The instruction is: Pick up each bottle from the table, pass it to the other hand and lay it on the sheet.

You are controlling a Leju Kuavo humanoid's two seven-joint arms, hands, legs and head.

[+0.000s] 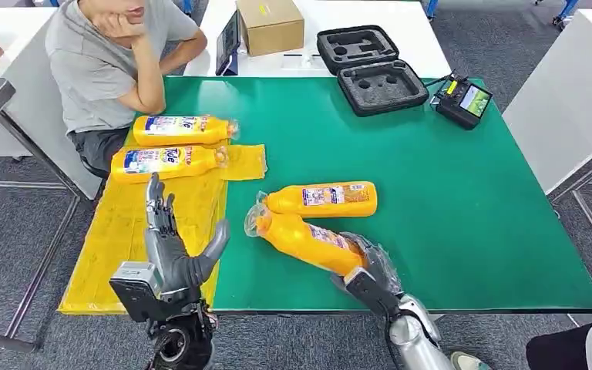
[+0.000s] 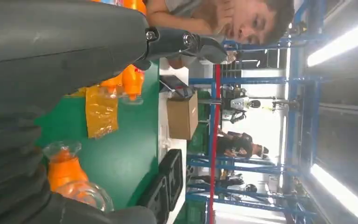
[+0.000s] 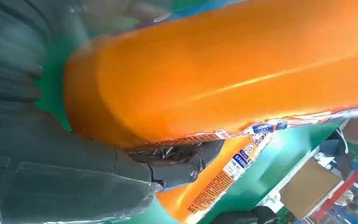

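Two orange bottles lie on the green table. My right hand grips the base of the nearer bottle, whose cap end points toward the sheet. In the right wrist view this bottle lies across my right hand, with a finger under it. The second bottle lies just beyond, untouched. My left hand is open, fingers spread and upright, over the yellow sheet. Two more bottles lie at the sheet's far end.
A person sits at the table's far left corner, close to the sheet. A cardboard box, an open black foam case and a small black device stand at the far side. The table's right half is bare green.
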